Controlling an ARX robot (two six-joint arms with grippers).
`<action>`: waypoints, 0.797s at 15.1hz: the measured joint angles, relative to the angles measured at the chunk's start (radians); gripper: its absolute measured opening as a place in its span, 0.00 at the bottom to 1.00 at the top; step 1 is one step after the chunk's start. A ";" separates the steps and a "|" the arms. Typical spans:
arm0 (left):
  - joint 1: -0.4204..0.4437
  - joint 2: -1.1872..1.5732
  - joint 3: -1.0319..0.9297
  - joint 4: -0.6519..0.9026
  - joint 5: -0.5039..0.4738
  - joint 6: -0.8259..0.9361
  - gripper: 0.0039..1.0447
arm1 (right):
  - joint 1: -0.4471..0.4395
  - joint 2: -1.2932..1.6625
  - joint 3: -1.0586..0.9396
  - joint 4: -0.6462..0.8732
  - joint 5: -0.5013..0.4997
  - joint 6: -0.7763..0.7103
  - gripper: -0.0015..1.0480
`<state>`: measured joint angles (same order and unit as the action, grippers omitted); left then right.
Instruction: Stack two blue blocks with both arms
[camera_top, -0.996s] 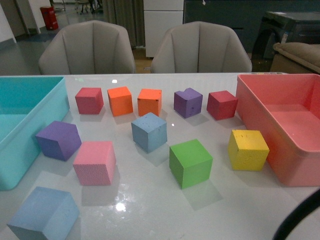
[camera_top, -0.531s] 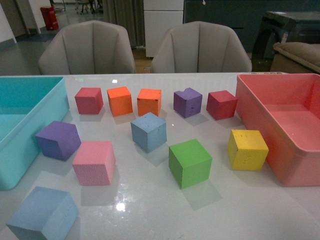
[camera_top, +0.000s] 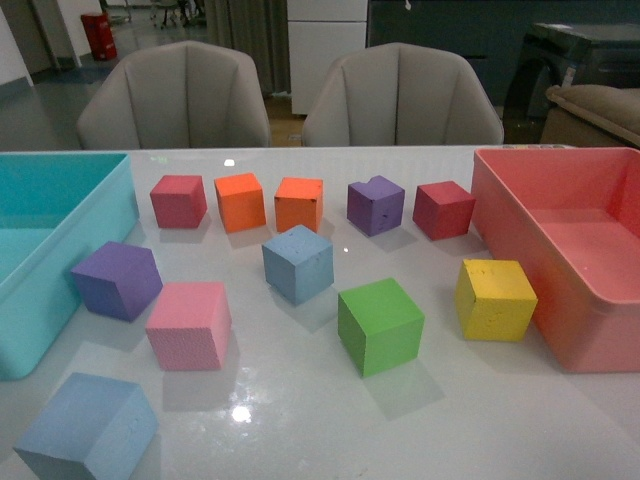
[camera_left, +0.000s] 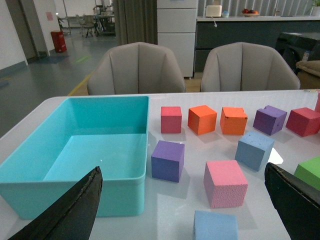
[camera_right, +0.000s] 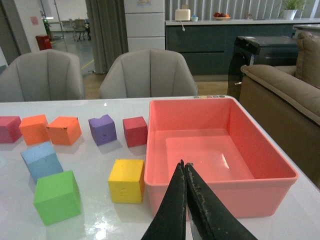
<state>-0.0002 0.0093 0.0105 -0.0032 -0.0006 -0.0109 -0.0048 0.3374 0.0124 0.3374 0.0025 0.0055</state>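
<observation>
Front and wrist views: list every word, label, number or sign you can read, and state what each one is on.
No text can be read in any view.
Pink notice on the far wall: too small and blurred to read.
Small coloured marks on the rim of the pink bin: too small to tell whether they are text.
Middle blue block, near blue block, turquoise bin: no print visible.

This looks like an open-plan office lounge or lab. Two grey padded chairs (camera_top: 175, 95) face a glossy white table (camera_top: 480, 400). A polished grey floor (camera_left: 55, 75) runs back past a red bin (camera_left: 59, 41), and a dark counter (camera_right: 210, 47) and beige sofa (camera_right: 285, 85) stand alongside.
</observation>
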 joint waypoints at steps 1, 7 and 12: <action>0.000 0.000 0.000 0.000 0.000 0.000 0.94 | 0.000 -0.032 0.000 -0.027 0.000 0.000 0.02; 0.000 0.000 0.000 0.000 0.000 0.000 0.94 | 0.000 -0.159 0.000 -0.157 0.000 0.000 0.02; 0.000 0.000 0.000 0.000 0.000 0.000 0.94 | 0.000 -0.333 0.000 -0.340 -0.003 0.000 0.02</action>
<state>-0.0002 0.0093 0.0105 -0.0029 -0.0006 -0.0109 -0.0048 0.0040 0.0124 -0.0029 -0.0002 0.0051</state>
